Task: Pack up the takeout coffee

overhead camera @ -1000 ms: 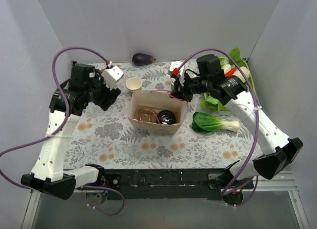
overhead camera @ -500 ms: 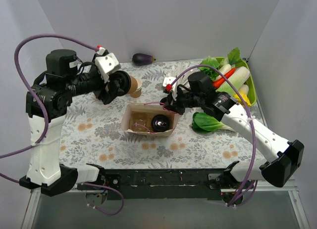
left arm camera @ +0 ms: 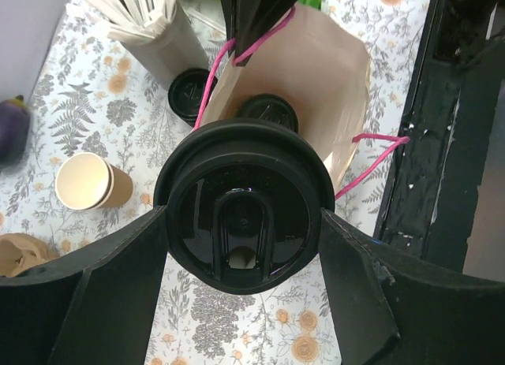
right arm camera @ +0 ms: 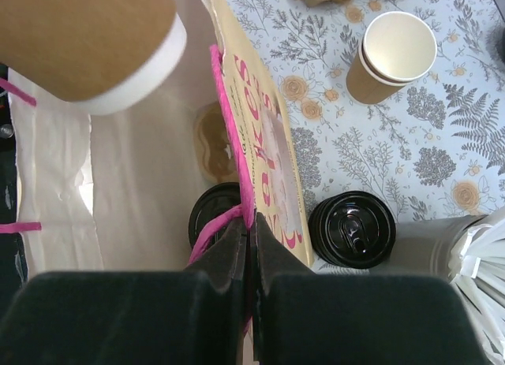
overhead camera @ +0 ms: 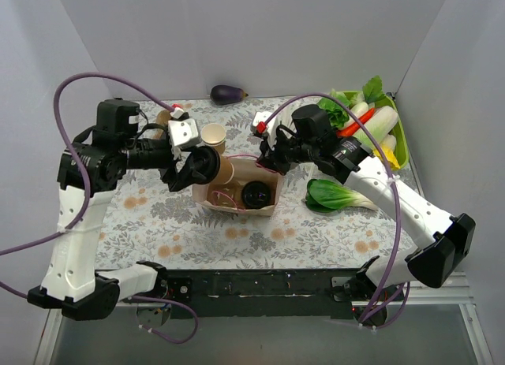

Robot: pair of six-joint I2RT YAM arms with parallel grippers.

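Observation:
The takeout coffee (left arm camera: pixel 243 215), a kraft-brown cup (overhead camera: pixel 226 169) with a black lid, lies sideways in my left gripper (overhead camera: pixel 207 166), which is shut on it at the lid end. It hangs over the left rim of the open paper bag (overhead camera: pixel 237 199); from the right wrist its brown side (right arm camera: pixel 87 42) shows above the bag's mouth. A second black-lidded cup (overhead camera: pixel 254 195) stands inside the bag. My right gripper (right arm camera: pixel 248 223) is shut on the bag's pink handle (right arm camera: pixel 229 223) at the far rim, and it shows in the top view as well (overhead camera: pixel 272 156).
Just behind the bag are stacked open paper cups (overhead camera: pixel 213 136), a stack of black lids (right arm camera: pixel 351 229) and a dark grey cup of white sticks (left arm camera: pixel 158 34). An eggplant (overhead camera: pixel 229 94) lies at the back. A green tray of vegetables (overhead camera: pixel 397 121) sits at right, with bok choy (overhead camera: pixel 339 195) near it.
My left arm has swung in from the back left carrying the cup, and the cup now hangs over the bag's left rim. The right gripper keeps the handle; the bag shifted slightly.

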